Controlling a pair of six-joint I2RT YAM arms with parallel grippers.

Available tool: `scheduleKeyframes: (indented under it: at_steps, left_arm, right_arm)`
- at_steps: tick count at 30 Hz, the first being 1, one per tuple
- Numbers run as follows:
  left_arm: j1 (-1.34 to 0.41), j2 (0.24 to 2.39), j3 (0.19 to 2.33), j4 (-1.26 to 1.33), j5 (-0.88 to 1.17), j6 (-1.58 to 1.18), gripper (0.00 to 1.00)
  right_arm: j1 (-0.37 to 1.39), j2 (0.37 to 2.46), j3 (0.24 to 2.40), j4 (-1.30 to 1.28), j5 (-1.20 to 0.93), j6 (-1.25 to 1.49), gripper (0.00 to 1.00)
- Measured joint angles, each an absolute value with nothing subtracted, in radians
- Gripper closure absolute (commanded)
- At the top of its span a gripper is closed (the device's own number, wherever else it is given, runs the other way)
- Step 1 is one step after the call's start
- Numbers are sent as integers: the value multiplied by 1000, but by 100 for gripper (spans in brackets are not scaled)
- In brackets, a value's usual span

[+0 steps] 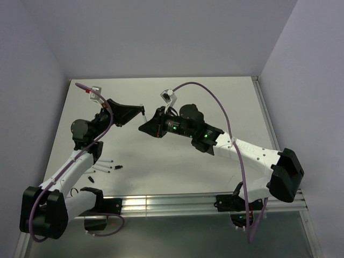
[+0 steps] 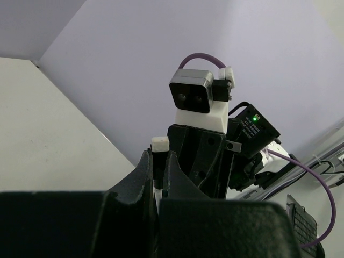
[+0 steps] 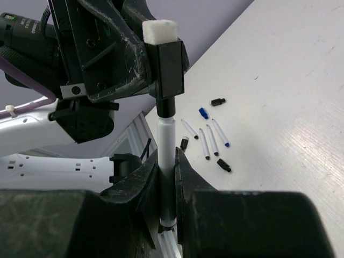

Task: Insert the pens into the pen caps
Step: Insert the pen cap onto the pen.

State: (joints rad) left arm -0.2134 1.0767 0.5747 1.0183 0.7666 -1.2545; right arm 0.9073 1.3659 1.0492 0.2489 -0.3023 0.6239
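Observation:
My left gripper [image 2: 159, 161] is shut on a black pen cap [image 2: 159, 164] with a white end, held well above the table. My right gripper [image 3: 166, 161] is shut on a white-barrelled pen [image 3: 165, 137], which stands upright. Its white upper end meets the mouth of that pen cap [image 3: 169, 67], and the tip is hidden. In the top view the left gripper [image 1: 142, 110] and the right gripper [image 1: 144, 127] meet nose to nose over the middle of the table. Several loose pens [image 3: 212, 141] and small caps, some black [image 3: 224, 165] and one blue [image 3: 203, 113], lie on the table below.
The loose pens [image 1: 104, 162] and a black cap [image 1: 118, 167] lie at the table's near left, close to the left arm's base. A metal rail [image 1: 177, 203] runs along the front edge. Grey walls close the table at the back and sides.

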Motion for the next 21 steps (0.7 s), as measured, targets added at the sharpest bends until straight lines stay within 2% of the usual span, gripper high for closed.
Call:
scheduleKeyframes:
  at_steps: [13,21]
  left_arm:
    - [-410,871,579,820,480,-1128,100]
    - [-480,857,579,735,382,-1050,100]
  right_arm:
    - [933,1242,1033,223,-278,604,100]
    - [933,1225,1013,188,-236,571,100]
